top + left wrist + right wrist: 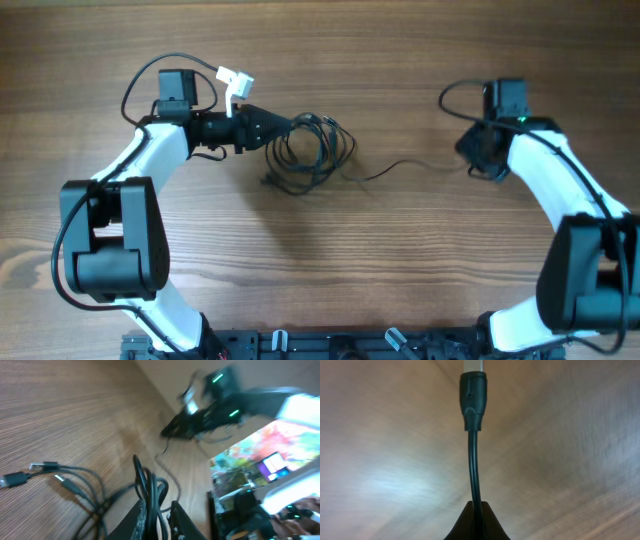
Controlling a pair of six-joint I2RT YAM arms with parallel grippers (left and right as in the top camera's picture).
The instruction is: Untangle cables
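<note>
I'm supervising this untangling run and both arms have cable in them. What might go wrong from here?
1. The right gripper is shut on one cable just below its plug; pulling away may tighten the tangle rather than free it.
2. The tangle's loops run through the left gripper; whether it grips them is unclear, so the tangle may slip out or drag across the table.
</note>
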